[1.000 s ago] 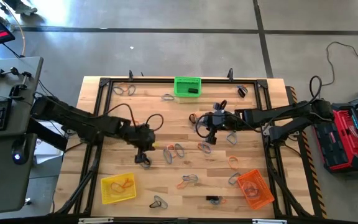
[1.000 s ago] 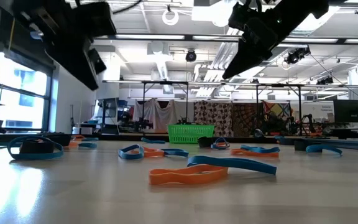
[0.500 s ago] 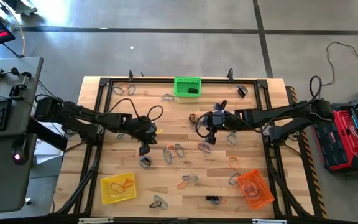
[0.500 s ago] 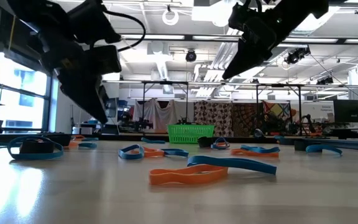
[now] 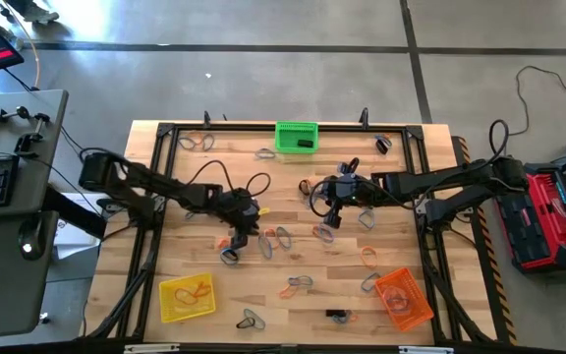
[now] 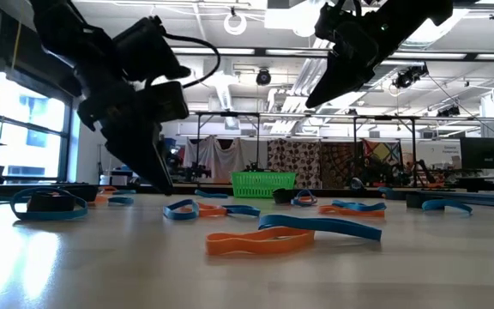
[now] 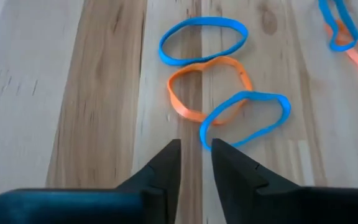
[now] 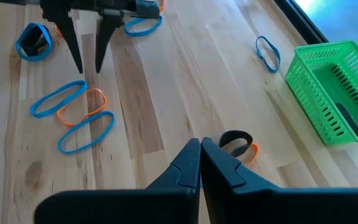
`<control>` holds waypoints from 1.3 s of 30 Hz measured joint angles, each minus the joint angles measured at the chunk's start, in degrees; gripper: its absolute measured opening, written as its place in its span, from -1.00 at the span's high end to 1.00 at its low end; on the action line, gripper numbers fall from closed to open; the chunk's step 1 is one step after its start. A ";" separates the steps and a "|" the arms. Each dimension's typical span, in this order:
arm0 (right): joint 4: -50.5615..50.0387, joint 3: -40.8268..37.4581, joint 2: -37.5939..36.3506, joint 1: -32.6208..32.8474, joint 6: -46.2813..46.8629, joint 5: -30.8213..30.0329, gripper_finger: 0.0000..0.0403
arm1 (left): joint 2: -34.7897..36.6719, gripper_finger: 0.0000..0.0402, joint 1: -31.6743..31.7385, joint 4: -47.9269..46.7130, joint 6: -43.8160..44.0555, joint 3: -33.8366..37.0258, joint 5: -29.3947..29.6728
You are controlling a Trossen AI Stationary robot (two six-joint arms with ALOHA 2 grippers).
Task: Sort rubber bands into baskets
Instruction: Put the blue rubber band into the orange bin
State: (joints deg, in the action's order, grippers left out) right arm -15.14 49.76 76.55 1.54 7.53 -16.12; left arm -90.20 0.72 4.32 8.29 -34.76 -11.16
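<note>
Left pincer (image 7: 196,152) slightly spread, dark tapered tips over pale wood-grain bench (image 7: 73,93), just beside floppy blue, orange, blue loops (image 7: 209,81). Right pincer (image 8: 201,149) pressed together mid-bench, empty. Green mesh basket (image 5: 296,137) at far edge; yellow (image 5: 186,297), orange (image 5: 403,298) near corners.

The dark item in the green basket (image 8: 347,93) is perhaps a band, cropped at the edge.

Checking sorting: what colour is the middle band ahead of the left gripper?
Orange, clearest in the left wrist view.
</note>
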 joint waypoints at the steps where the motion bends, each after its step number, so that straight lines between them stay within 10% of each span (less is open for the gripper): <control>1: 0.00 0.00 0.00 0.00 0.00 0.00 1.00 | -0.76 0.53 -0.03 0.28 -0.18 -0.38 0.35; 17: -0.04 0.00 0.00 0.00 -0.02 -0.02 1.00 | -7.17 0.46 -0.04 2.51 -4.32 -3.02 -4.25; 26: -0.04 0.00 0.00 0.00 -0.02 -0.02 1.00 | -7.27 0.91 0.83 2.73 -6.92 -3.00 -4.61; 39: 0.63 0.00 0.00 0.00 1.94 0.24 1.00 | 4.38 1.00 1.42 -2.58 -8.59 -2.89 1.28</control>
State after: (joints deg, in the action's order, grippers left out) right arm -14.51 49.76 76.55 1.54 9.47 -15.88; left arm -85.83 2.14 1.74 -0.30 -37.65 -9.87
